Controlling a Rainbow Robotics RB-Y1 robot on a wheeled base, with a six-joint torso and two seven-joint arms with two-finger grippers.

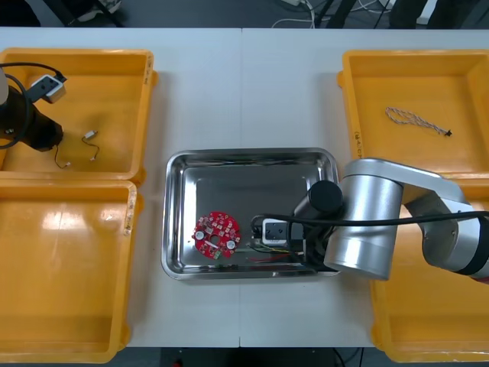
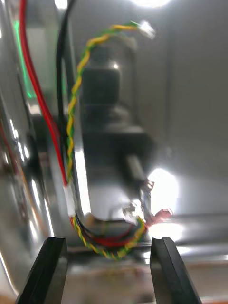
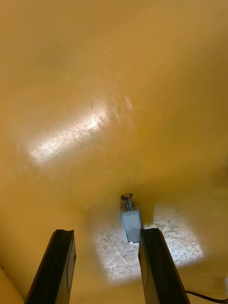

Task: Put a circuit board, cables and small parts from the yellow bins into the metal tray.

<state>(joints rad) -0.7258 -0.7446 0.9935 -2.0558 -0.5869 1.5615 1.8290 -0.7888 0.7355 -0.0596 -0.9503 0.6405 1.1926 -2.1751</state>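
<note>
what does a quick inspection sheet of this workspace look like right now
surface: light table, four yellow bins, metal tray central
job's things: red circuit board in tray; small metal part in far left bin
clutter: nothing seen
grippers: left gripper open, part between its fingers; right gripper open over tray
cables: red and yellow cable in tray; twisted cable in far right bin
surroundings: dark floor beyond table

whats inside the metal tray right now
In the metal tray: a round red circuit board and red and yellow cables by the open right gripper. The right arm covers the tray's right end, so anything under it is hidden.
</note>
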